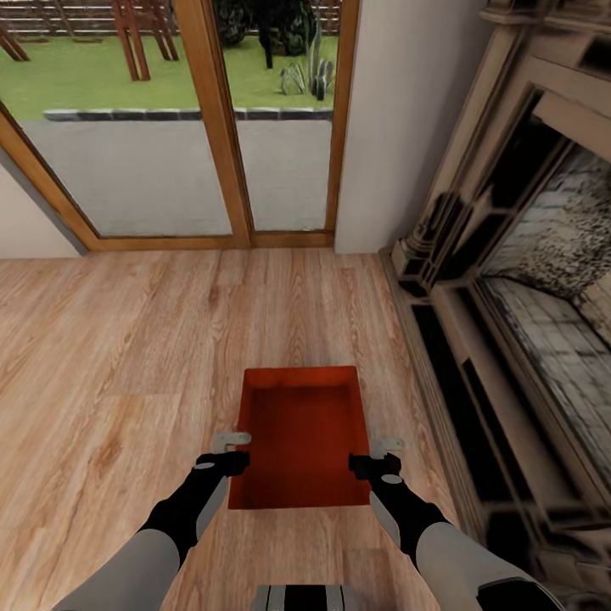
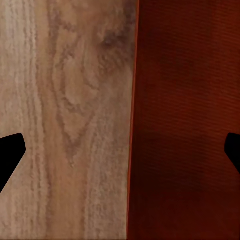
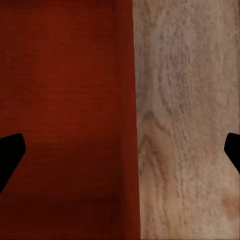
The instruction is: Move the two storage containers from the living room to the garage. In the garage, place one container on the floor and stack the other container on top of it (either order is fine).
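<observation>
One red-orange open-top storage container [image 1: 301,437] rests on the light wood floor of the living room, just ahead of me. My left gripper [image 1: 231,451] hovers over its left wall, and my right gripper [image 1: 383,454] over its right wall. In the left wrist view the left gripper [image 2: 120,152] is open, its dark fingertips [image 2: 10,155] far apart, one over the wood and one over the container [image 2: 185,125]. The right gripper [image 3: 120,152] is open the same way across the container's [image 3: 65,115] other wall.
A stone fireplace [image 1: 526,280] with a raised hearth runs along the right, close to the container. Glass doors in wooden frames [image 1: 216,127] stand ahead, with a patio and lawn beyond. Bare wood floor [image 1: 102,356] stretches to the left.
</observation>
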Motion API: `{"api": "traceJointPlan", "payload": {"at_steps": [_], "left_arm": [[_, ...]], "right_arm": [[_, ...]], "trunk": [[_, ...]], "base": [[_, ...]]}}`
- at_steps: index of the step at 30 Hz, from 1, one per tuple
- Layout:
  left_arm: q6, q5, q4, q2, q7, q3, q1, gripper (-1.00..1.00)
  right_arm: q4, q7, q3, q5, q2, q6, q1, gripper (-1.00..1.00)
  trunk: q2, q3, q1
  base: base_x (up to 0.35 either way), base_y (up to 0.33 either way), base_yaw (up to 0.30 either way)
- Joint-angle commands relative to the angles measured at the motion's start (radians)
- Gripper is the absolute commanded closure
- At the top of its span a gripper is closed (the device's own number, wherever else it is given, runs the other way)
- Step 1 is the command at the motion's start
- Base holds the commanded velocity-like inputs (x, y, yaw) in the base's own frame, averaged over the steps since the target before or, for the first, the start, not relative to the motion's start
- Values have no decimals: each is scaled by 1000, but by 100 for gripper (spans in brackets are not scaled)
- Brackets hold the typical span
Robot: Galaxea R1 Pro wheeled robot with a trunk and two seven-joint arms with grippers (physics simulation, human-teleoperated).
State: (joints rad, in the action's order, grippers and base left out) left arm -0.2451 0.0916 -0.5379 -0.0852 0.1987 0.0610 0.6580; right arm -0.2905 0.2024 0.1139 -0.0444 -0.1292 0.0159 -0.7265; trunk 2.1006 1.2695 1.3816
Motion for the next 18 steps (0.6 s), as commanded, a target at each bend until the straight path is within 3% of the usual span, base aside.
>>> {"api": "traceJointPlan", "payload": {"at_steps": [1, 18], "left_arm": [[-5, 10, -2, 1, 8, 6, 0, -100], [-3, 9, -9, 1, 8, 7, 0, -100]], "right_arm": [[1, 6, 7, -5, 0, 2, -1, -100], [1, 6, 7, -5, 0, 3, -1, -100]], "trunk": [[7, 4, 4], [126, 57, 69]], "base": [[0, 0, 0], [0, 0, 0]]}}
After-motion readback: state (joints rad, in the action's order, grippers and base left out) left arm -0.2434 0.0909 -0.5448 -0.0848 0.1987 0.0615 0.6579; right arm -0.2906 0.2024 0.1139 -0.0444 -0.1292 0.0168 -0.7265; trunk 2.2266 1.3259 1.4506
